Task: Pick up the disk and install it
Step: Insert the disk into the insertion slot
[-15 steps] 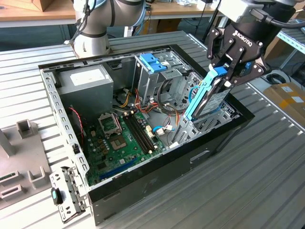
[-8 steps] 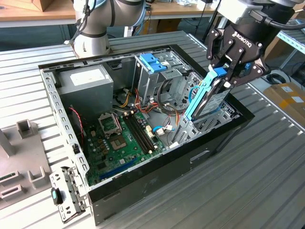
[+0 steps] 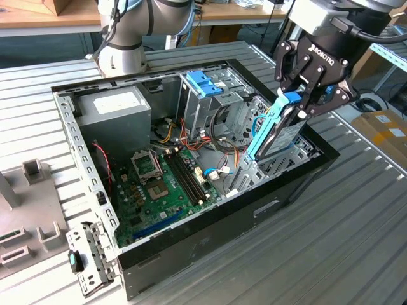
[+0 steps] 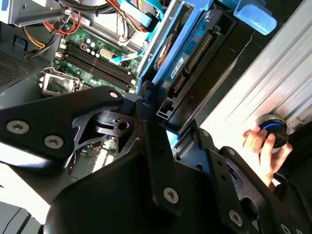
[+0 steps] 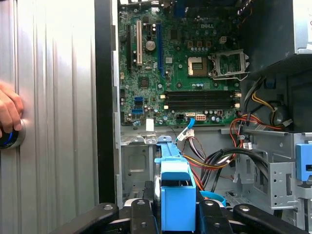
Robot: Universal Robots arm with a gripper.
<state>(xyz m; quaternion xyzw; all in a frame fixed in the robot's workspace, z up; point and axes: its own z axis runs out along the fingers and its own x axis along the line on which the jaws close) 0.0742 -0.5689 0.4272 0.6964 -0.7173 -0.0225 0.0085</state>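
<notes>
As you follow the exterior view from its left, you first meet a grey plastic fixture [image 3: 25, 216] at the edge of the ribbed metal surface [image 3: 343, 235]. A small metal bracket [image 3: 89, 260] sits just beside the near corner of the open computer case [image 3: 210, 254].

Inside the case you have the grey power supply [image 3: 117, 108] in the far corner and the green motherboard [image 3: 159, 197] flat on the case floor. Next comes the drive cage [image 3: 205, 86], with its blue handle, against the far wall.

Toward the exterior view's right, your end effector [image 3: 304, 105] is clenched on the upper end of the disk [image 3: 289, 136], with a finger on either side of it. The disk stands on edge, slightly tilted, its blue rail [image 3: 262, 133] facing the motherboard. Its lower end is down in the metal bay at that end of the case, close to the case wall.

In the second wrist view, a person's hand [image 4: 261, 146] touches a round knob [image 4: 274, 127] with a blue ring. The knob sits on the surface just outside the case.
</notes>
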